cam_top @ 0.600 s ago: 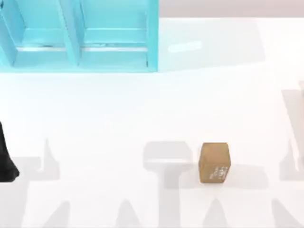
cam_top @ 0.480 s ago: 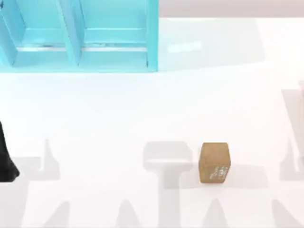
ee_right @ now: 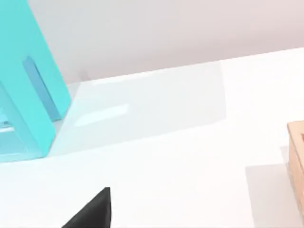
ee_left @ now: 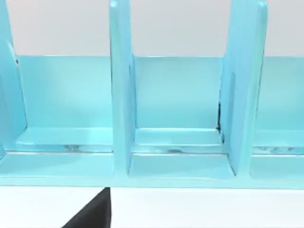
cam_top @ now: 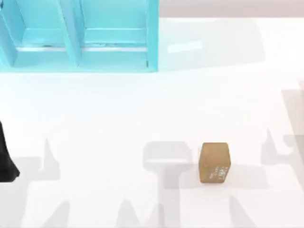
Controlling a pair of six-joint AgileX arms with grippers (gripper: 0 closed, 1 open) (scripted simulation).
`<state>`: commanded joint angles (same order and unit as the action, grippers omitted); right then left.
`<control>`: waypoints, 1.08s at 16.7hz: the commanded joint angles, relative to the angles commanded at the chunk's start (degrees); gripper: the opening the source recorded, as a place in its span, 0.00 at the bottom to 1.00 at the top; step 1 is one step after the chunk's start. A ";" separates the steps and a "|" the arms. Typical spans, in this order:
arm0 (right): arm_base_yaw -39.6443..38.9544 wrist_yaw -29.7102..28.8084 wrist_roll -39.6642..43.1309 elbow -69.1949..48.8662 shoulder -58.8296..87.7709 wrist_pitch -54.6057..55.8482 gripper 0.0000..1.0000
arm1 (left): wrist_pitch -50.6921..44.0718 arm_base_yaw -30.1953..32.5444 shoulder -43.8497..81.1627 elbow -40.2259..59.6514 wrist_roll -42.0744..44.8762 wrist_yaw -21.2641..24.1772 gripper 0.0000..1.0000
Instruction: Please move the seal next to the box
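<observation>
The seal (cam_top: 214, 163) stands upright on the white desk (cam_top: 118, 118) at about 5 o'clock; the turquoise rack (cam_top: 80, 38) sits at 11. Either claw's state: cannot tell.

The seal (cam_top: 214, 163) stands upright on the table (cam_top: 142, 109), well apart from the box (cam_top: 78, 35). Relative to the seal, the box sits far behind and to the left, at the table's rear edge, its compartments open toward the front.
</observation>
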<state>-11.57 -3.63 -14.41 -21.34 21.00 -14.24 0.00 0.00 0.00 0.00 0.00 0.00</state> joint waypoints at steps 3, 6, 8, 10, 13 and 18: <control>-7.37 0.02 -7.49 -16.49 17.36 -10.54 1.00 | 0.00 0.00 0.00 0.00 0.00 0.00 1.00; -14.53 0.75 -13.85 -31.85 36.03 -22.19 1.00 | 0.00 0.00 0.00 0.00 0.00 0.00 1.00; -18.76 1.40 -17.10 -40.69 47.93 -29.99 1.00 | 0.00 0.00 0.00 0.00 0.00 0.00 1.00; -22.13 2.08 -19.58 -48.95 59.71 -37.57 1.00 | 0.00 0.00 0.00 0.00 0.00 0.00 1.00; -25.10 2.91 -22.00 -58.55 73.85 -47.33 1.00 | 0.00 0.00 0.00 0.00 0.00 0.00 1.00; -25.42 3.78 -23.26 -67.16 85.90 -56.63 1.00 | 0.00 0.00 0.00 0.00 0.00 0.00 1.00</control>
<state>-36.99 0.15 -37.67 -88.50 106.90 -70.87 0.00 0.00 0.00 0.00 0.00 0.00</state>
